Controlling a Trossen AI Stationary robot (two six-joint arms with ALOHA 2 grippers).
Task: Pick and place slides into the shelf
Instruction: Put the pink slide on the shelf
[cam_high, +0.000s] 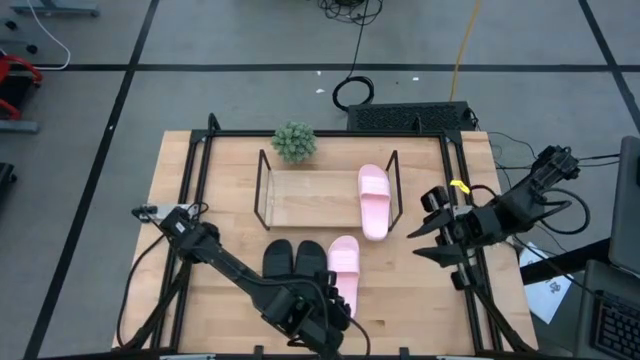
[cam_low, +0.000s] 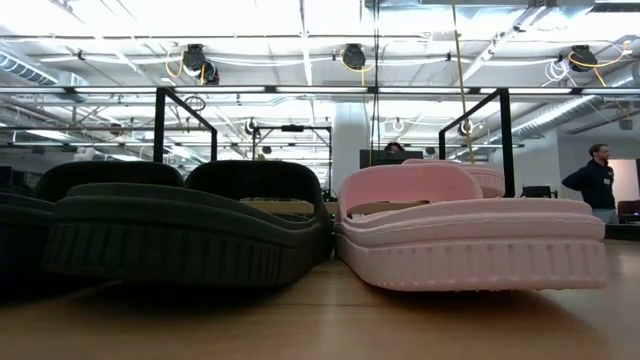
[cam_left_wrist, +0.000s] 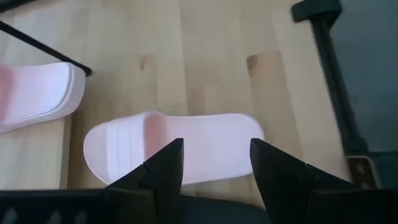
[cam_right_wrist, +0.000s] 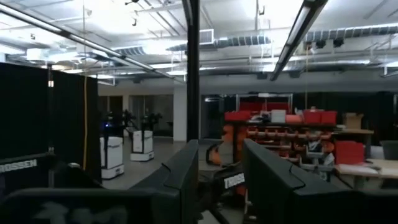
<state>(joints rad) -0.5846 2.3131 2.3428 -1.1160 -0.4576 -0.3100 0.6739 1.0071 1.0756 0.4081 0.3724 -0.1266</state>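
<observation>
A pale pink slide (cam_high: 373, 200) lies inside the shelf (cam_high: 300, 200), at its right end, sole on the wooden base board. The second pink slide (cam_high: 343, 265) lies flat on the table in front of the shelf, next to the two black slides (cam_high: 294, 262) on its left. In the low view the black slides (cam_low: 180, 225) and the pink slide (cam_low: 465, 235) stand side by side. My left gripper (cam_left_wrist: 214, 162) is open and hovers over the pink slide (cam_left_wrist: 174, 146) near the table's near edge. My right gripper (cam_high: 420, 243) waits mostly shut, raised at the table's right side.
A small green plant (cam_high: 295, 142) stands behind the shelf's far rod. The black table frame (cam_high: 470, 270) runs along the table's edges. The shelf's left part shows bare wood. A person (cam_low: 597, 180) stands far off in the room.
</observation>
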